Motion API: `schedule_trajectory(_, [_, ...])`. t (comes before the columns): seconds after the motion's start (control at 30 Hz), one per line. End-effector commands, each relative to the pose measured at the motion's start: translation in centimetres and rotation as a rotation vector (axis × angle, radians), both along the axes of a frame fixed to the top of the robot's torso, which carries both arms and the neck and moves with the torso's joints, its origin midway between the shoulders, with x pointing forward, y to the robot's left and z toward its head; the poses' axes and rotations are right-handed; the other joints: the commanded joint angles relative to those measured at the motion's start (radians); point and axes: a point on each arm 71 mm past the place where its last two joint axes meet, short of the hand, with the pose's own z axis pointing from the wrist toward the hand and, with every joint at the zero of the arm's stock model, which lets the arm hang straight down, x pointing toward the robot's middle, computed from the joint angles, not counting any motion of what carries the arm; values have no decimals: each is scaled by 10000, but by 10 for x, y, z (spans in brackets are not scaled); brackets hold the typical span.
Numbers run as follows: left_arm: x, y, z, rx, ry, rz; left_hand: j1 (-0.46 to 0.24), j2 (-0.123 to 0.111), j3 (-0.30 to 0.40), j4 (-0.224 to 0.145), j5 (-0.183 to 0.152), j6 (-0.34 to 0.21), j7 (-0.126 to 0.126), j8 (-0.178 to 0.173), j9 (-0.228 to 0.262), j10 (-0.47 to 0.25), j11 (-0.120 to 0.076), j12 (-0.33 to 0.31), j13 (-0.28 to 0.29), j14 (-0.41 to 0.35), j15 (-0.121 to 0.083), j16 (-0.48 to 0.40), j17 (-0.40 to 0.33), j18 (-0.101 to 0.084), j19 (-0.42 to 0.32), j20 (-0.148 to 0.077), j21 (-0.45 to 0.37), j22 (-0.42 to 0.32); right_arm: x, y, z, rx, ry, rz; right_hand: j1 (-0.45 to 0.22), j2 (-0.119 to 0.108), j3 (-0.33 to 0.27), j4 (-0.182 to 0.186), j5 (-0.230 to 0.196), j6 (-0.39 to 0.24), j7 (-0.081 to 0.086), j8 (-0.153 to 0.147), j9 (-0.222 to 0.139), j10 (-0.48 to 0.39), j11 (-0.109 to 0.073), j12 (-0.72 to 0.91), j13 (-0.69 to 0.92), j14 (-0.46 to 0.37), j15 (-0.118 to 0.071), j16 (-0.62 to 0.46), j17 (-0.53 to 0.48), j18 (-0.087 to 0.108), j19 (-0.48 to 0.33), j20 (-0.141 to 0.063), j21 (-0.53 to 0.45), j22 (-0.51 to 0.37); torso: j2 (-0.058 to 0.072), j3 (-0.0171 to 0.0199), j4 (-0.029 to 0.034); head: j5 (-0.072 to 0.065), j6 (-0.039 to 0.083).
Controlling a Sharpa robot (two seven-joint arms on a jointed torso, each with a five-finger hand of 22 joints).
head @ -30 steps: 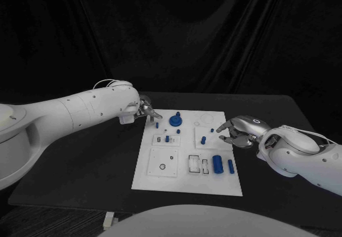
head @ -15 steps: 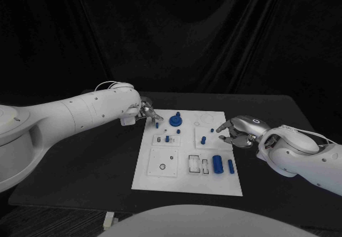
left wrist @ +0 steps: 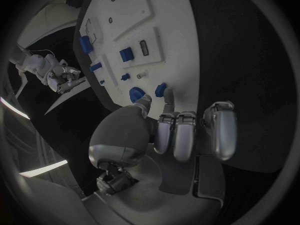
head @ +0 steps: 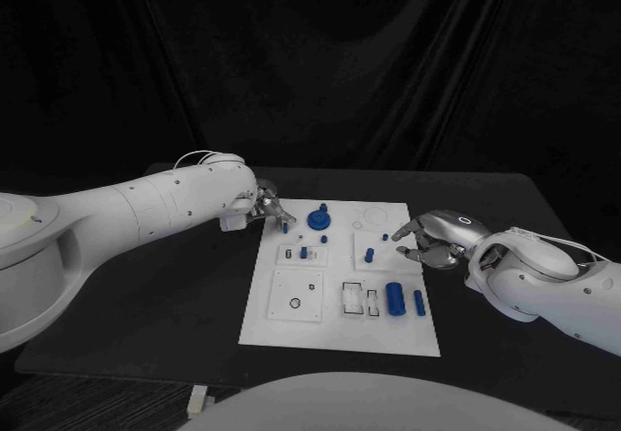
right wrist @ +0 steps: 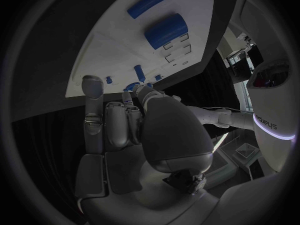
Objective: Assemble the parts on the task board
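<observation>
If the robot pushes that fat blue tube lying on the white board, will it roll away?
Probably yes. The fat blue cylinder lies on its round side on the flat white task board, so a sideways nudge would likely roll it. It looks like stiff, smooth plastic, so it may slip in a loose hold but shouldn't bend.

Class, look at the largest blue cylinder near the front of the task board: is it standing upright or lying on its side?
Lying on its side. In the head view the large blue cylinder shows its long curved flank on the task board.

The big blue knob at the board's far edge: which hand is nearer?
Left. The left hand hovers just beside the knob; the right hand sits at the board's opposite edge.
</observation>
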Motion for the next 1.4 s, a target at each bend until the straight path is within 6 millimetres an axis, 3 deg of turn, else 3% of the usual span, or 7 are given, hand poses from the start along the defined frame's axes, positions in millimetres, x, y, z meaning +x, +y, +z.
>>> schedule_trajectory(0.03, [-2,-2,-2,-44,176,-140,121,15,6,-64,53,-56,-8,-38,2,949,94,-56,2548,1055,53,27,2633,97,-5,42,-48,1999,0,0,-1,1,12,-63,-1,-57,59,1,65,69,-25,-37,-13,-81,-19,-49,378,393,62,-31,-10,87,-72,-17,-55,599,3,0,-2,-1,-1])
schedule_trajectory(0.53, [-2,-3,-3,-68,217,-189,402,81,140,-316,389,-108,-3,-94,-4,912,107,-90,2518,1055,74,27,2633,109,-41,76,-95,1990,0,1,-1,0,16,-50,-14,-67,92,-11,74,81,-20,-35,-13,-85,-16,-58,369,390,64,-40,-15,89,-75,-14,-75,595,6,-6,1,-5,-1])
schedule_trajectory(0.77, [-2,-3,-4,-79,219,-194,570,120,316,-529,948,-98,-26,-133,-21,900,89,-100,2509,1055,62,27,2633,116,-59,74,-121,1985,0,1,-1,-17,29,-57,-13,-60,106,-14,78,90,-19,-32,-12,-90,-15,-65,361,389,65,-46,-20,91,-78,-13,-90,593,0,-1,-2,0,-1])
schedule_trajectory(1.17, [-2,-2,-4,-109,212,-209,801,137,747,-879,1371,-24,-89,-139,-25,889,36,-110,2501,1055,24,27,2633,120,-67,43,-135,1982,1,1,-2,-55,67,-75,-11,-54,121,-19,80,96,-19,-31,-11,-94,-14,-71,354,385,66,-62,-35,95,-84,-13,-121,587,5,-1,5,9,-1])
schedule_trajectory(1.4, [-3,-2,-4,-118,217,-212,777,32,1253,-1140,1952,68,-142,-78,38,880,-9,-118,2495,1055,-16,27,2633,118,-63,2,-133,1984,1,1,-2,-79,89,-91,-11,-54,121,-19,80,96,-19,-31,-11,-94,-14,-71,354,385,66,-62,-35,95,-84,-13,-121,587,3,0,9,9,-1])
